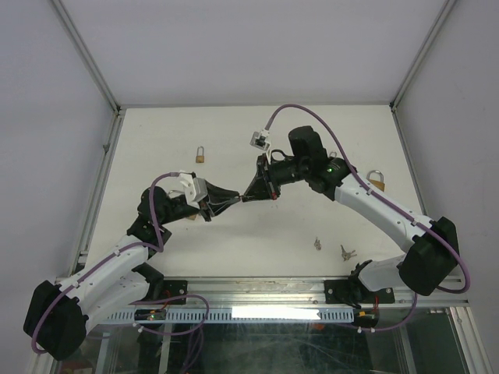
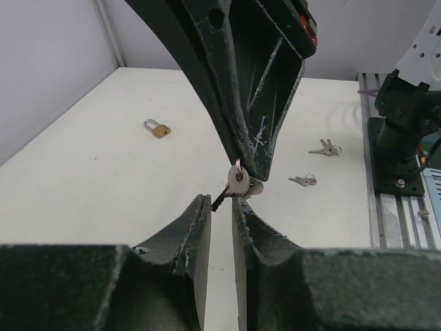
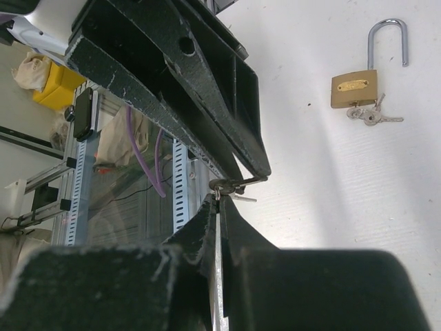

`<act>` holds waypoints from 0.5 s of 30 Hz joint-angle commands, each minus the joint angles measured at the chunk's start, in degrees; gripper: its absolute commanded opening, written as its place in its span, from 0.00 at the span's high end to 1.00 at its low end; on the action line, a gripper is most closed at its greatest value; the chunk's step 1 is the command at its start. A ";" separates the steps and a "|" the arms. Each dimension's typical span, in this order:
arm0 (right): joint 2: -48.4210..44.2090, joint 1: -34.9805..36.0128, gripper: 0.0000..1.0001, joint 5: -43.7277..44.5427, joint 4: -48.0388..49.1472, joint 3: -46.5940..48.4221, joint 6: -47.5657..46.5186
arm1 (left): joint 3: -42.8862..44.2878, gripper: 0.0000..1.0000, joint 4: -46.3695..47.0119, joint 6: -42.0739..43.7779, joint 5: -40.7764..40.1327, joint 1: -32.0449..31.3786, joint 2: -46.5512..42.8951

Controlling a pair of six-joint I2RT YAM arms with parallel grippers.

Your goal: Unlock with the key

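My two grippers meet above the middle of the table. The right gripper (image 1: 251, 196) (image 3: 219, 198) is shut on the ring of a small silver key bunch (image 2: 238, 183) (image 3: 231, 186), which hangs at its tips. My left gripper (image 1: 236, 199) (image 2: 219, 200) faces it, jaws a narrow gap apart. One key's dark blade (image 2: 219, 201) lies slantwise across that gap at the tips; whether the fingers pinch it does not show. A brass padlock (image 1: 200, 155) (image 2: 160, 129) lies at the far left. Another brass padlock (image 1: 376, 181) (image 3: 354, 88) lies on the right.
Two loose key sets (image 1: 316, 244) (image 1: 346, 252) lie on the white table near the front, also in the left wrist view as key sets (image 2: 325, 147) (image 2: 303, 180). The right arm's base (image 2: 400, 138) stands at the table's near edge on the aluminium rail.
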 commanded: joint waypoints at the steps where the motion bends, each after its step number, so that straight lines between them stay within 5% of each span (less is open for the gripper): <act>1: -2.55 0.10 1.00 -2.36 2.92 0.23 0.99 | 1.22 0.78 4.04 0.91 -2.51 -0.79 -0.44; 10: -2.18 0.10 1.00 -3.26 4.73 0.39 1.80 | 0.14 0.71 6.86 1.40 -0.93 -2.40 0.42; 15: -2.25 0.07 1.00 -3.42 4.20 0.60 1.54 | 0.30 0.84 8.76 2.09 -1.78 -2.42 0.51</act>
